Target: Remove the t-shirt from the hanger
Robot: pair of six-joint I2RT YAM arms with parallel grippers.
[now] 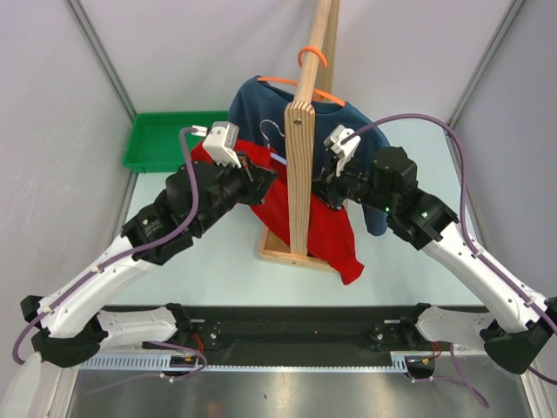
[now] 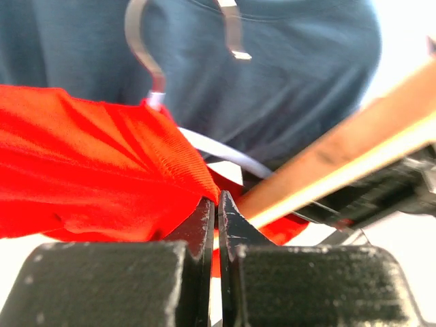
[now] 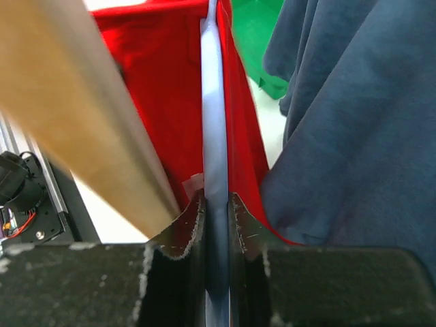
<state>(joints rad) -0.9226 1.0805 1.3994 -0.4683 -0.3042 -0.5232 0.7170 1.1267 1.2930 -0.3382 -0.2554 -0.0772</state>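
The red t-shirt (image 1: 335,231) hung on a white hanger (image 3: 214,122) over the middle of the bench (image 1: 204,270), right by a wooden post (image 1: 302,174). A blue shirt (image 1: 261,104) hung behind it at twelve o'clock, and a green tray (image 1: 161,139) sat off at ten o'clock. The left claw (image 2: 216,201), at nine o'clock from the post, was pressed together on a fold of the red cloth near the neck. The right claw (image 3: 216,201), at three o'clock, pinched the thin hanger, with red cloth on both sides of it. I thought the shirt looked soft, light and floppy, so it would stretch and slide rather than lift in one piece. The neck edge seemed the best place to hold it, with the stiff hanger held so it could not swing.
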